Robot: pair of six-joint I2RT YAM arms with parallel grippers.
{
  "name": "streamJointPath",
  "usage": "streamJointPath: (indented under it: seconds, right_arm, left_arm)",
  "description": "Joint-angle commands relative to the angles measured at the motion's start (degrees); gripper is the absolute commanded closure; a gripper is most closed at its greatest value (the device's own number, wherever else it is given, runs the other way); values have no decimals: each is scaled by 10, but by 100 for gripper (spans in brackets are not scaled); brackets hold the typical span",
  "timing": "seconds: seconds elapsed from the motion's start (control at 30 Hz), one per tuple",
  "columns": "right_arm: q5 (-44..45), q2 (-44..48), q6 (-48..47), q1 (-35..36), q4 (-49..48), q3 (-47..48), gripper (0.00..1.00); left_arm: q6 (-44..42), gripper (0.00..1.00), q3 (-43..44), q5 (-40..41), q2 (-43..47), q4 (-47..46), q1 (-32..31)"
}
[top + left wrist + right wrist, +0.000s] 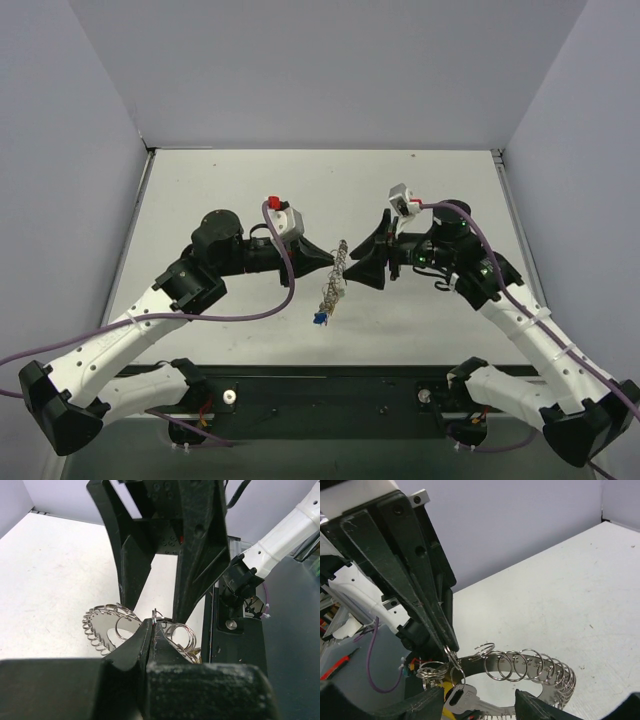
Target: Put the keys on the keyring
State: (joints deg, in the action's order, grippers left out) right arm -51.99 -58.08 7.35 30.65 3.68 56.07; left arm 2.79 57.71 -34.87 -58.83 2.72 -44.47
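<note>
The keyring [336, 272] hangs edge-on above the table between my two grippers. It is a silvery hoop [540, 672] carrying several small split rings. My left gripper [328, 262] is shut on one small split ring [156, 616] at the hoop's rim, also seen in the right wrist view [451, 655]. A silver key [465, 702] dangles from a ring just below that grip, with a yellow key head [448, 713] beside it. A blue-headed key [319, 318] hangs at the hoop's lowest point. My right gripper [358, 258] faces the hoop from the right, open, its fingers [540, 709] either side of the silver key without clamping it.
The white table [250, 190] is enclosed by pale walls on three sides. A black base plate [330, 390] runs along the near edge. Purple cables [285, 270] loop from both wrists.
</note>
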Motion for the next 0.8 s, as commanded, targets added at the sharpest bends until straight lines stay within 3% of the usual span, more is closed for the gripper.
streamJointPath:
  seconds: [0.0, 0.4, 0.77]
  right_arm:
    - [7, 41, -4, -7, -32, 3, 43]
    - [-39, 46, 41, -7, -133, -1, 48]
    - [-80, 13, 84, -2, -206, -4, 65]
  left_arm:
    - [5, 100, 15, -2, 18, -61, 2]
    - [13, 100, 6, -10, 22, -87, 2]
    - [20, 100, 6, -22, 21, -96, 2]
